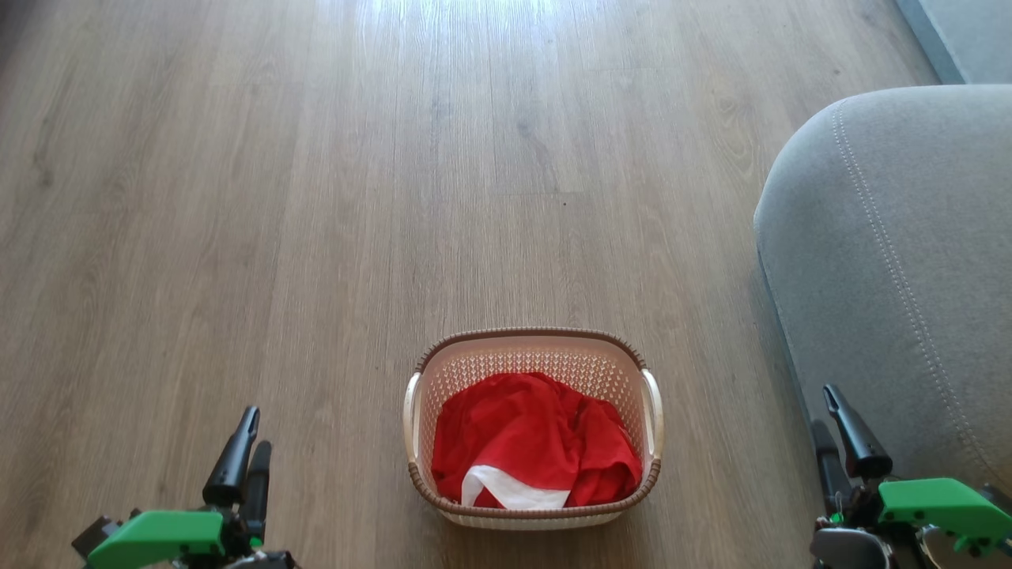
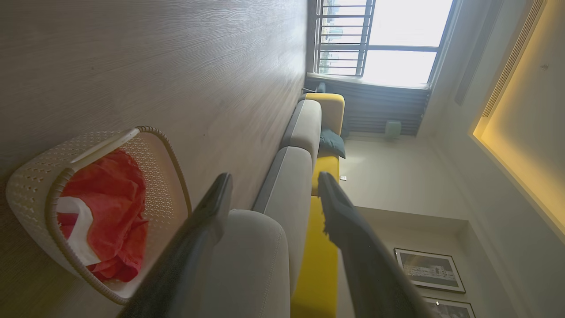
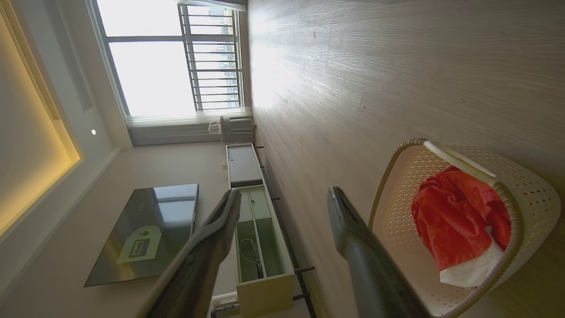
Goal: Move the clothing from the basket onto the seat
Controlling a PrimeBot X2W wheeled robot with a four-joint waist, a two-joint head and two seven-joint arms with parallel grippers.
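my left gripper [image 1: 254, 431] and right gripper [image 1: 824, 409] hang spread and empty either side of the basket [image 1: 530, 333] where the red clothing [image 1: 530, 435] lies heaped, so a shallow pinch may slip and drop it short of the seat [image 1: 893, 261].

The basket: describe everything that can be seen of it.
The basket is a cream, plastic-looking rectangular tub with rounded corners, perforated walls, a brown woven-look rim and a pale handle on each side. It stands upright on the wooden floor, left of the grey seat in the head view and apart from it. The red clothing, with its white panel, lies crumpled inside and covers most of the bottom.
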